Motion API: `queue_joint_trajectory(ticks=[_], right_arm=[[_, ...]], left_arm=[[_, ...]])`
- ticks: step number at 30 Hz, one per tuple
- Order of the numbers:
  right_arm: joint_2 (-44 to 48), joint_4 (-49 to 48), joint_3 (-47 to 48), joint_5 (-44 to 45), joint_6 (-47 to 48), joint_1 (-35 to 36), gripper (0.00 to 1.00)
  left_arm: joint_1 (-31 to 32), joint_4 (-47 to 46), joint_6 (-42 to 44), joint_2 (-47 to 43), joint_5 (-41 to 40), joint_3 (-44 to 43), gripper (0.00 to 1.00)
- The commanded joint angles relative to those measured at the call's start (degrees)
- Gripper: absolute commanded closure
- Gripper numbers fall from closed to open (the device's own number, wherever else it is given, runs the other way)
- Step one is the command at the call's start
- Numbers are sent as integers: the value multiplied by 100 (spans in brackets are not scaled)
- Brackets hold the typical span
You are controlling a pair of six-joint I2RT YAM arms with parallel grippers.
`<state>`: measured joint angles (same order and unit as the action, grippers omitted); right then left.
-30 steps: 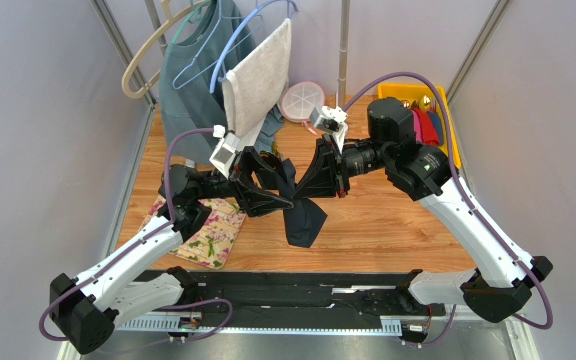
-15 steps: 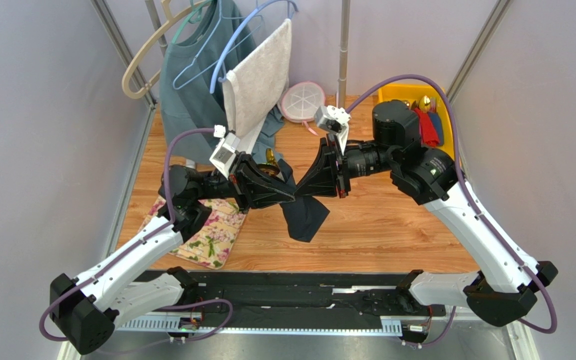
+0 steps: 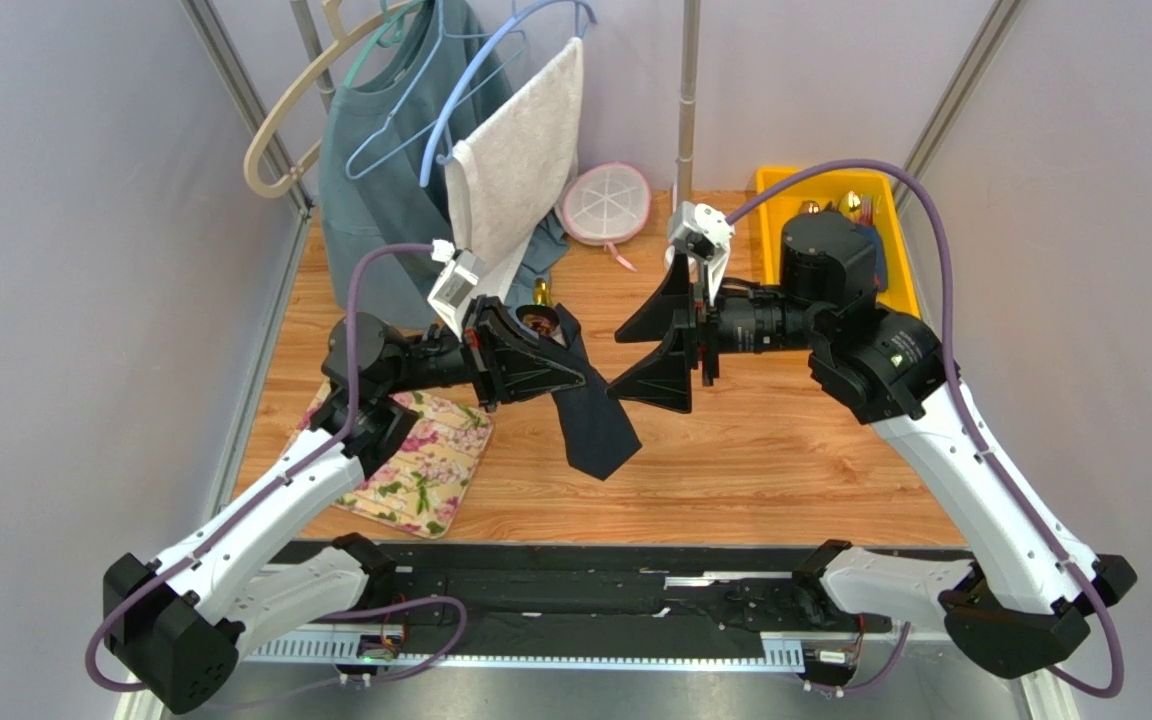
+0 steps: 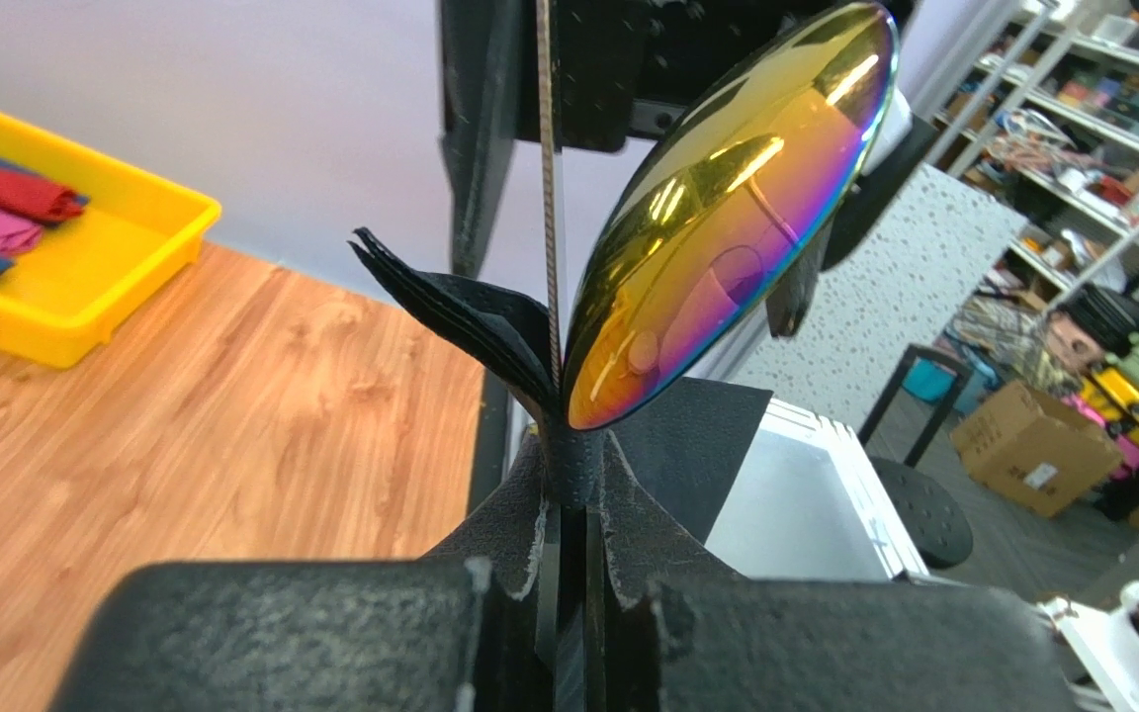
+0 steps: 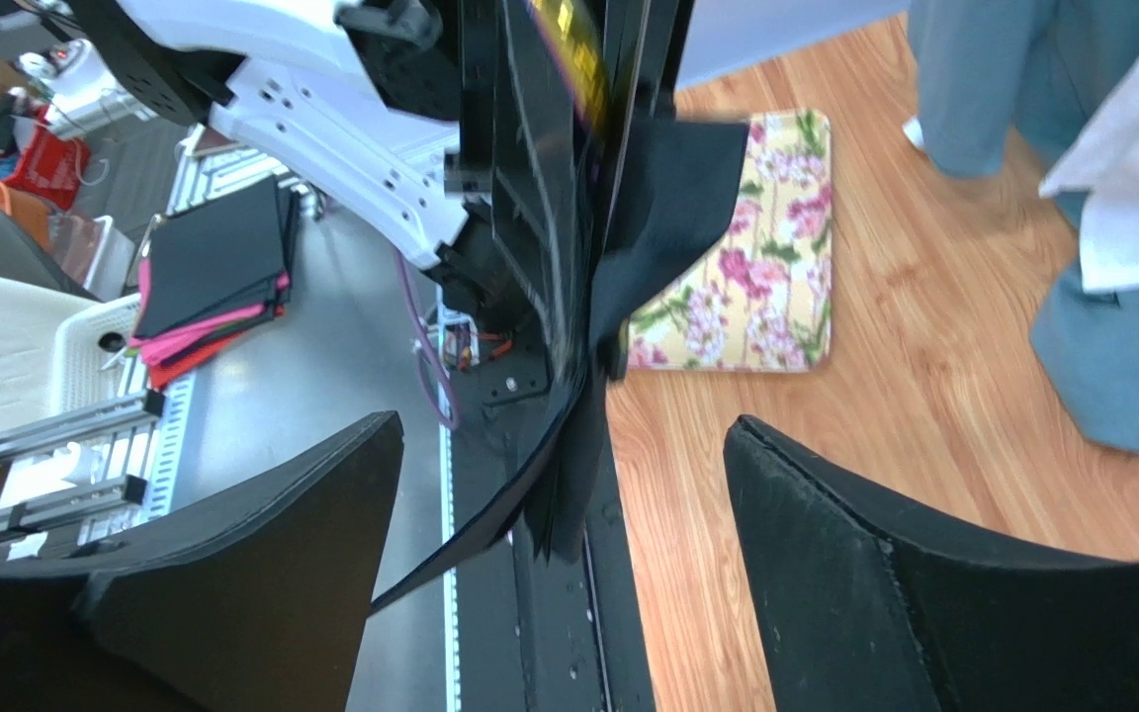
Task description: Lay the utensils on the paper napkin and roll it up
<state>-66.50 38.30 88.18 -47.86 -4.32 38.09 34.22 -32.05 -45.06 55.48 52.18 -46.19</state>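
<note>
Middle of the top view: paper napkin (image 3: 594, 423) hangs folded in the air above the table (image 3: 778, 450).
Spoon (image 4: 724, 208): shiny bowl sticks up out of the napkin.
Left gripper (image 4: 573, 505): pinches napkin and spoon together.
Right gripper (image 3: 620, 360): fingers spread wide, near the napkin.
Floral mat (image 3: 425, 458): lower left, flat.

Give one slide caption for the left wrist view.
Left gripper shut on the black napkin, an iridescent spoon protruding from its folds.
</note>
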Motion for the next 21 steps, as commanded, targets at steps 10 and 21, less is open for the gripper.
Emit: queue_joint_trajectory(ticks=[10, 21], right_arm=[[331, -122, -750, 522, -114, -91, 6], [339, 142, -908, 654, 229, -100, 82]], left_arm=[[-293, 603, -91, 200, -332, -627, 100], [-486, 666, -100, 86, -288, -689, 100]])
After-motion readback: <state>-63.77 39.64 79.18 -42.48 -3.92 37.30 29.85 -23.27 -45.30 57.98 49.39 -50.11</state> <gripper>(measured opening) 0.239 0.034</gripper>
